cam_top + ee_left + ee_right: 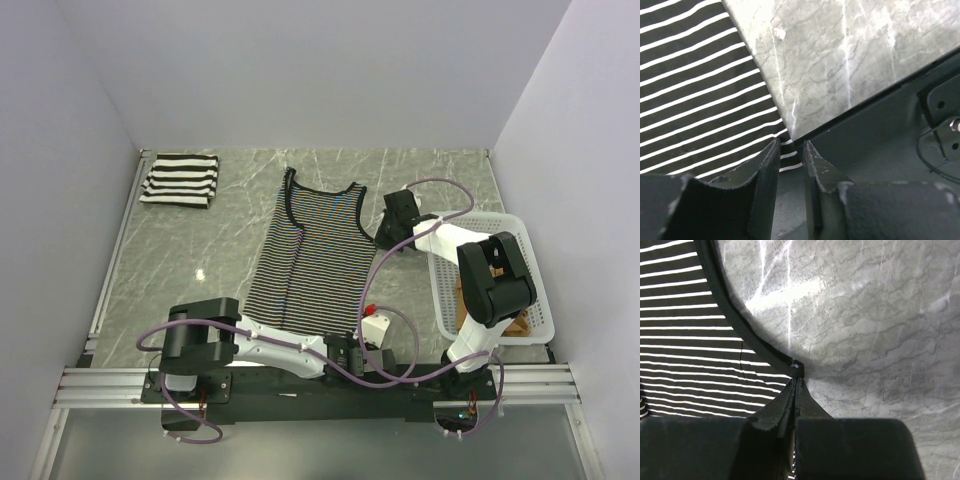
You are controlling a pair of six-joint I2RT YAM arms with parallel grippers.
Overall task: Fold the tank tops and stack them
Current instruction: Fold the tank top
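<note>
The thin-striped tank top [315, 255] with dark trim lies flat mid-table, straps away from me. My left gripper [352, 352] is at its near right hem corner; in the left wrist view the jaws [791, 145] stand a little apart with the hem corner [700, 100] between them. My right gripper [384, 243] is shut on the top's right armhole corner, also seen in the right wrist view [797, 380] with the fabric [685, 340] to its left. The wide-striped top [181, 180] lies folded at the back left. The tan-brown top [463, 305] sits in the basket, mostly hidden by my right arm.
The white lattice basket [505, 228] stands at the right edge of the table. White walls close in the back and both sides. A metal rail [110, 385] and black base plate [890, 150] run along the near edge.
</note>
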